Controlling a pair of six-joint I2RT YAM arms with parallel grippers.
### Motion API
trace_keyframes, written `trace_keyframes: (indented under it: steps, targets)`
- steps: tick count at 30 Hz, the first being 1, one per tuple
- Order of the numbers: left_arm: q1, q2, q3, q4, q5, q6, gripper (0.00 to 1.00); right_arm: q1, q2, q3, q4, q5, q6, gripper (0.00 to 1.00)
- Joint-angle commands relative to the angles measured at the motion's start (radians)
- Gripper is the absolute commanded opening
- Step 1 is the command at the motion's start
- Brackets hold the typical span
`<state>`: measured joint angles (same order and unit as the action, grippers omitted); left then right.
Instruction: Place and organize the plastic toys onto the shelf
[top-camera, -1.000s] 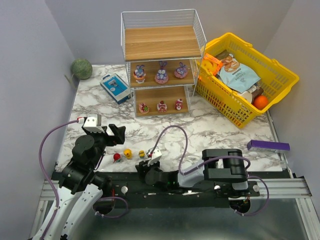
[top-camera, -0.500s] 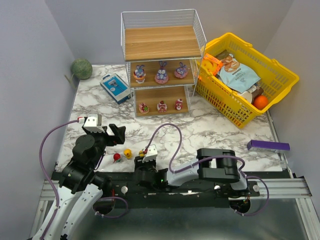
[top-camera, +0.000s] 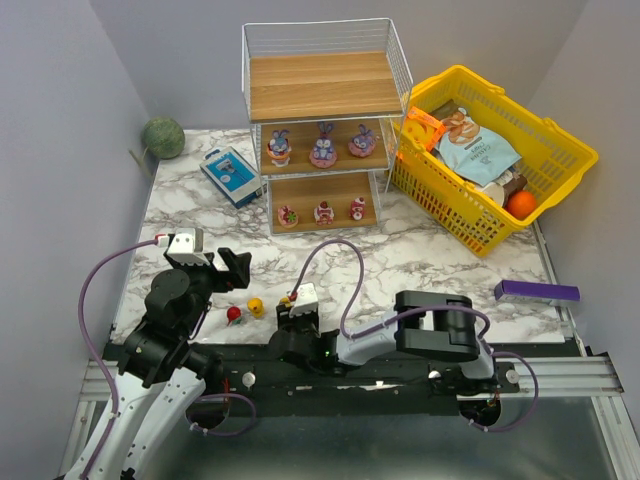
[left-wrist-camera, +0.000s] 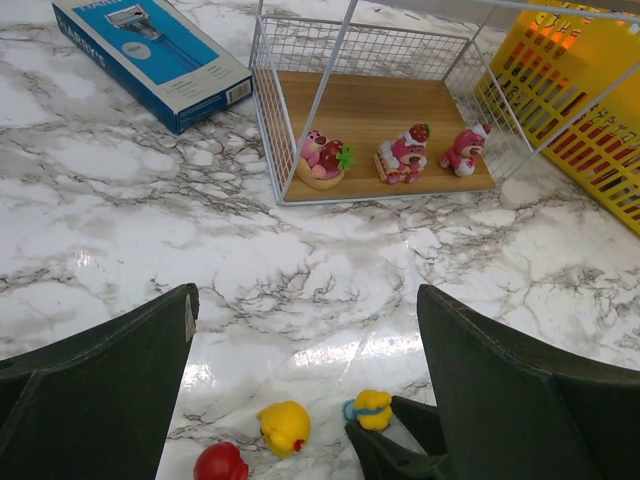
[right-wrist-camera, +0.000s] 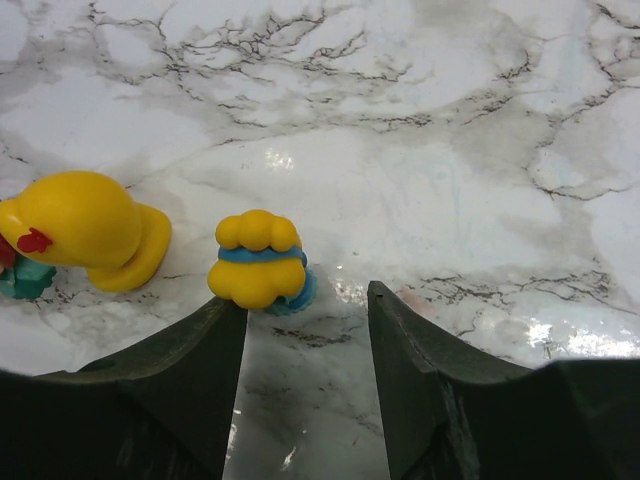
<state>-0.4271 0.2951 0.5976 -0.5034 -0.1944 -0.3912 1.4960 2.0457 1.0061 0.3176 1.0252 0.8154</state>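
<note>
Marble table (top-camera: 430, 255) lay beneath. Overhead hid the right fingers (right-wrist-camera: 190, 370); their wrist camera showed them spread, blue-banded yellow toy (right-wrist-camera: 256, 262) just ahead. Left fingers (left-wrist-camera: 110, 370) gaped wide.

I have open surface (right-wrist-camera: 450, 150) straight ahead and to the right of the right gripper (right-wrist-camera: 305, 300), while a small blue-banded yellow toy (right-wrist-camera: 256, 272) sits just ahead on its left and a bigger yellow toy (right-wrist-camera: 85, 230) blocks further left.
</note>
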Motion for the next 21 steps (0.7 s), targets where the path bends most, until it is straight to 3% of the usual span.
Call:
trace_keyframes:
  steps: [1, 7, 15, 21]
  targets:
    - [0.005, 0.003, -0.004, 0.000, -0.022, -0.005, 0.99, -0.028, 0.106, -0.046, -0.032, -0.162, -0.091, 0.58]
    - [0.005, 0.001, -0.002, 0.000, -0.023, -0.006, 0.99, -0.029, 0.139, 0.017, -0.014, -0.195, -0.136, 0.55]
    - [0.005, -0.002, -0.002, 0.000, -0.023, -0.005, 0.99, -0.029, 0.146, 0.065, -0.104, -0.182, -0.048, 0.56]
    - [0.005, -0.005, -0.004, 0.000, -0.022, -0.005, 0.99, -0.037, 0.142, 0.055, -0.129, -0.178, -0.013, 0.45]
